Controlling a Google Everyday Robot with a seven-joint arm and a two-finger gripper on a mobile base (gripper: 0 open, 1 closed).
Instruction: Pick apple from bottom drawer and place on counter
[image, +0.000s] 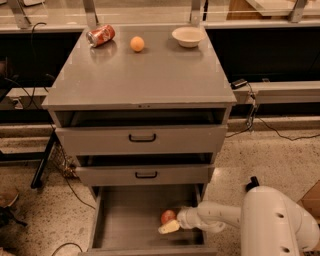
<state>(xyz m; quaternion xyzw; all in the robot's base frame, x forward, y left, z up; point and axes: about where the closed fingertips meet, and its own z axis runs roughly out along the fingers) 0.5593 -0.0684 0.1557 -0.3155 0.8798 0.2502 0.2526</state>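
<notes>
The reddish apple (168, 216) lies on the floor of the open bottom drawer (125, 220), right of its middle. My gripper (169, 227) reaches into the drawer from the right on a white arm. One pale finger (170, 228) lies just below and in front of the apple, touching or nearly touching it. The counter (145, 75) is the wide grey top of the cabinet above.
On the counter's back edge stand a tipped red soda can (100, 35), a small orange fruit (137, 44) and a white bowl (188, 36). The two upper drawers (142, 137) are slightly open. The robot's white body (277, 225) is at lower right. Cables lie on the floor at both sides.
</notes>
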